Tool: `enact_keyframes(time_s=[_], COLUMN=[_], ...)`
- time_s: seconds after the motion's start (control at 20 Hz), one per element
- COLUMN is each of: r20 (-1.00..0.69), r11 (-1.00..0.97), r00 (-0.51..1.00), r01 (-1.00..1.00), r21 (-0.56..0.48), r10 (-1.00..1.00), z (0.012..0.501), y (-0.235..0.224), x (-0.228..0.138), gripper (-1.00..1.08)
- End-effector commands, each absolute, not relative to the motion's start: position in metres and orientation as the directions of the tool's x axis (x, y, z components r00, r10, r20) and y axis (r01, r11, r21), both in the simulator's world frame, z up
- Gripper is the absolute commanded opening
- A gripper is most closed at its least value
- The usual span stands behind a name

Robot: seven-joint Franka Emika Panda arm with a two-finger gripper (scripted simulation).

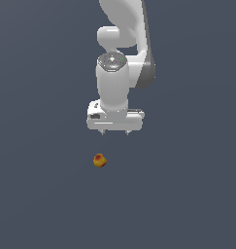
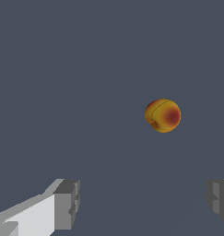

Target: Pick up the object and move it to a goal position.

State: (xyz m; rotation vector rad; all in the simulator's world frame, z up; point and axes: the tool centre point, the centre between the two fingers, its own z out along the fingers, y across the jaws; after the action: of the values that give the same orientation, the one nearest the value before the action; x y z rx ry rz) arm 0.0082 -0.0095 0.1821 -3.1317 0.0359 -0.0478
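Nearest to my wrist camera are my own two fingers (image 2: 62, 205), grey-padded and standing wide apart with nothing between them; my pincer (image 2: 143, 203) is spread and holds nothing. Beyond the fingertips, the ball (image 2: 162, 115) rests on the plain dark grey floor (image 2: 62, 69). It is a small lumpy sphere, orange-yellow with red patches, and it lies clear of both pads, touching neither.

In the exterior view, my pincer (image 1: 115, 132) hangs pointing straight down under my white arm (image 1: 114, 82), only the short fingertips showing below the hand's broad body. The ball (image 1: 99, 160) sits on the floor (image 1: 187, 194) at about seven o'clock from my fingertips, near but apart from them, and much smaller than my hand. Farther back, my arm rises out of the picture at twelve o'clock.
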Motion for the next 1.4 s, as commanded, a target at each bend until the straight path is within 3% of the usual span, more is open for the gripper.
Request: enact_keyframes(time_s=[0.0,0.55,1.35], r20=[0.030,0.057,0.041], r11=[-1.000,-0.999,-0.985], r00=[0.999,0.998,0.984], r01=[-0.023,0.033,0.173], r21=[-0.010,0.012,0.021], r10=[-0.023,0.033,0.174], z=[0.182,0.195,0.175], y=[-0.010,-0.004,-0.019], x=[0.008,0.010,0.024], gripper=[1.00,1.00,1.00])
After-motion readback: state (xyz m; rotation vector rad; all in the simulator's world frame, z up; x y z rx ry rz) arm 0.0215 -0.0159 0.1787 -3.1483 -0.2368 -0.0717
